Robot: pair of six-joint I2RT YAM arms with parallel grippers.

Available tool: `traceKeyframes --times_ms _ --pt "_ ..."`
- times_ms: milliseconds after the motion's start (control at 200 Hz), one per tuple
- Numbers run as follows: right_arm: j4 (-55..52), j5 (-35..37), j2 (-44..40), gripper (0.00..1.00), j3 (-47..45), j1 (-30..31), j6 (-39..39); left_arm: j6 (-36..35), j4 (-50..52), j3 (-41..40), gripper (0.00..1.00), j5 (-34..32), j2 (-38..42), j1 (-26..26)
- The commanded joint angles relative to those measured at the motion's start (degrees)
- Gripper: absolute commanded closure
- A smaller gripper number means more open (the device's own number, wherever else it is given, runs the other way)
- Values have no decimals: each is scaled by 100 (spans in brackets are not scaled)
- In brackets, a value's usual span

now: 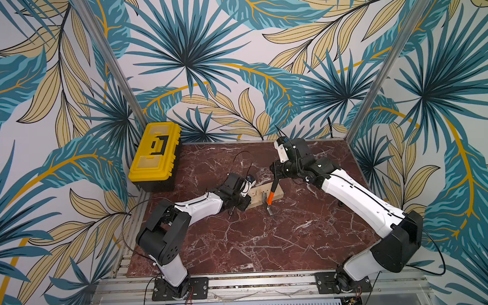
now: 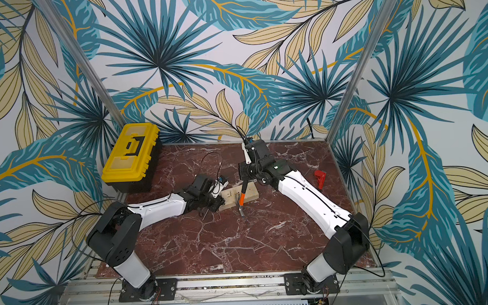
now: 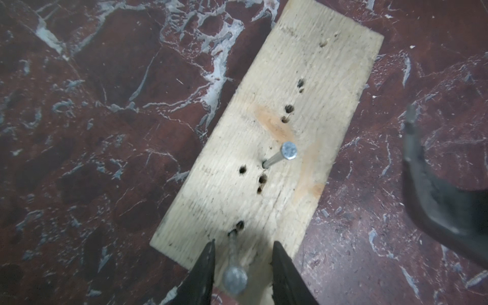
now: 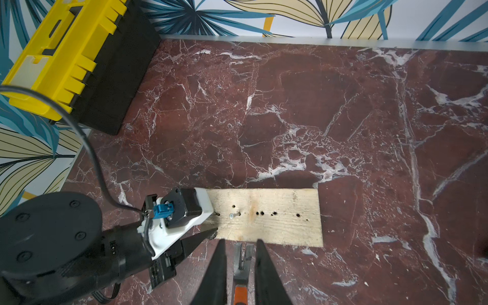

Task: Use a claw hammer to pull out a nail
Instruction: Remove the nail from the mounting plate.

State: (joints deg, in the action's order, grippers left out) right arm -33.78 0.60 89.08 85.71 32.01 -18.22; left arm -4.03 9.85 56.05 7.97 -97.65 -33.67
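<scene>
My right gripper (image 1: 277,176) (image 4: 240,240) is shut on the black handle of the claw hammer (image 1: 270,197) (image 2: 241,199). The hammer hangs head down, and its forked claw (image 4: 244,253) is just off the front edge of the wooden board (image 1: 259,194) (image 4: 285,227). A nail (image 3: 289,151) (image 4: 231,215) stands tilted in the board among several holes. My left gripper (image 1: 246,200) (image 3: 243,242) is over the board's left end. Its jaws are apart on either side of a second, blurred nail (image 3: 234,278) and touch neither side of it. The hammer's head (image 3: 435,200) shows dark and blurred in the left wrist view.
A yellow toolbox (image 1: 155,153) (image 4: 60,52) stands shut at the back left of the marble table (image 1: 268,241). A red-headed wrench (image 2: 319,178) lies at the right, behind the right arm. Walls close in the back and both sides.
</scene>
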Motion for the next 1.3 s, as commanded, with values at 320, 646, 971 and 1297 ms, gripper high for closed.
traceKeyframes --times_ms 320,646,971,1297 --pt "389 -283 435 100 559 1 91 81 96 -132 65 141 -140 -7" --pt "381 -280 662 100 703 13 143 87 97 -121 66 125 -149 -7" --pt "390 -359 778 100 752 27 194 113 106 -138 66 126 -176 -8" --pt "572 -249 784 100 732 69 340 126 107 -134 66 117 -185 -8"
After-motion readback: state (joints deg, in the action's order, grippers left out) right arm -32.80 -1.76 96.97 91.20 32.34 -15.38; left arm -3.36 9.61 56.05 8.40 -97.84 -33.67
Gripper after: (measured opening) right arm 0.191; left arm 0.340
